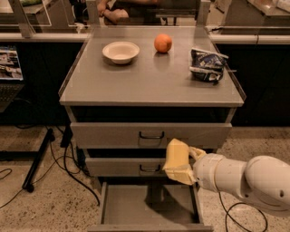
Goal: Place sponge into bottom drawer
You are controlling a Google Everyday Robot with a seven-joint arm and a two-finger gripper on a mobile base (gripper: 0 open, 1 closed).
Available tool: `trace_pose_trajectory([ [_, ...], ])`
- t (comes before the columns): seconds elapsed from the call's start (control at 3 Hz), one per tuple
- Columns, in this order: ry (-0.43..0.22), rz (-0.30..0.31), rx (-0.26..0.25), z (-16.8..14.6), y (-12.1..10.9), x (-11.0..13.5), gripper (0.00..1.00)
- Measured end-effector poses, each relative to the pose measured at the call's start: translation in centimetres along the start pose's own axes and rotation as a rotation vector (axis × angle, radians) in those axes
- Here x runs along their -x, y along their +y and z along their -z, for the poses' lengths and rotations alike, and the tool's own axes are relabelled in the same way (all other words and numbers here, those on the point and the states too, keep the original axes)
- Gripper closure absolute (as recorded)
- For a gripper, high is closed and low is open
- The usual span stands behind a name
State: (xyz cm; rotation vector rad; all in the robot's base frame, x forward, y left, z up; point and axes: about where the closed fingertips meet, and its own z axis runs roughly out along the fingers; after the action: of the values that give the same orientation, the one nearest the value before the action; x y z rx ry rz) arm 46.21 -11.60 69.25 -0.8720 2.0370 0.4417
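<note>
My gripper (pixel 186 164) sits in front of the middle drawer (pixel 118 166), just above the open bottom drawer (pixel 136 206). It is clamped on the sponge (pixel 176 161), which hides most of its fingers from me. The arm (pixel 253 181) runs off the right edge. Sponge and arm cover the middle drawer's right end and the bottom drawer's right rear corner. That drawer's front is cut by the lower edge. I can't read the print on the bag (pixel 206 65). The top edge cuts off the person (pixel 113 13), leaving only a bit of arm and hand.
</note>
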Motion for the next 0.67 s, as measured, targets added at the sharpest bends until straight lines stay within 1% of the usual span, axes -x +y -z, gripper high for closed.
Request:
trace_pose_trajectory([
  [0.33,0.055,-0.076,0.000,-2.2,-1.0,-4.4,1.00],
  [0.67,0.112,-0.158,0.035,-4.5,-1.6,-8.4,1.00],
])
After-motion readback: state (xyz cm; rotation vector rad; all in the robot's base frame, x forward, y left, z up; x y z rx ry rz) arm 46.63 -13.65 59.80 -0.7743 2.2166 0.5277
